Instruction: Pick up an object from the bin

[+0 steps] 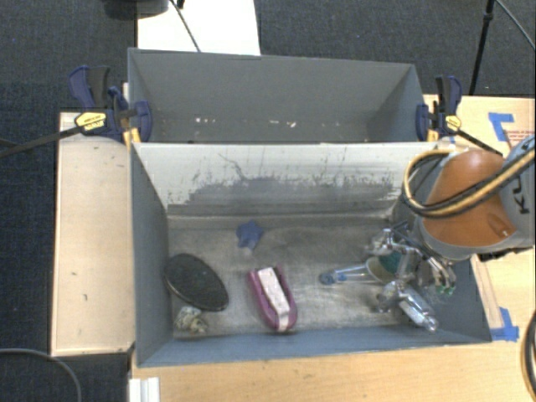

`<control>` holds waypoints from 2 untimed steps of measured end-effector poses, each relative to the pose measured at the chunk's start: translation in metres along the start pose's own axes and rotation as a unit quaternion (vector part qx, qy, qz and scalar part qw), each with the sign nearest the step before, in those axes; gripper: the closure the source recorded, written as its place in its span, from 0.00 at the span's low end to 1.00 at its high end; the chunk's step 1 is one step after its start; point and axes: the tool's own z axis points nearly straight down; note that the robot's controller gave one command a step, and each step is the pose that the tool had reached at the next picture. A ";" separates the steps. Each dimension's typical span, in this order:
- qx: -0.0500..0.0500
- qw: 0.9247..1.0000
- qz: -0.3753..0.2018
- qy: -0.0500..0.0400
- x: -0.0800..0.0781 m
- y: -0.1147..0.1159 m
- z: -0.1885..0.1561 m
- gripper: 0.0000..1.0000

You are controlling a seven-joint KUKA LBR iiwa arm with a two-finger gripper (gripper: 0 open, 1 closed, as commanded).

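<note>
Camera view: nothing is lifted yet. On the floor of the grey bin (151, 249), from the left, lie a dark oval disc (195, 281), a pale crumpled scrap (191, 319), a blue shred (249, 234) and a purple-and-white pouch (272, 298). Right of centre lies a blue-handled tool (347, 274), its far end meeting the jaws of the arm (469, 199). Whether they are clenched on it I cannot tell; securing and lifting seem left.

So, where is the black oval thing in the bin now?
In the camera view, the black oval thing lies at the bin's lower left, left of the purple-and-white object and just above a small pale lump.
</note>
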 end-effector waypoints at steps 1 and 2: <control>0.001 1.000 -0.002 -0.004 -0.002 0.001 -0.002 1.00; 0.001 1.000 -0.030 0.001 -0.003 0.008 -0.132 1.00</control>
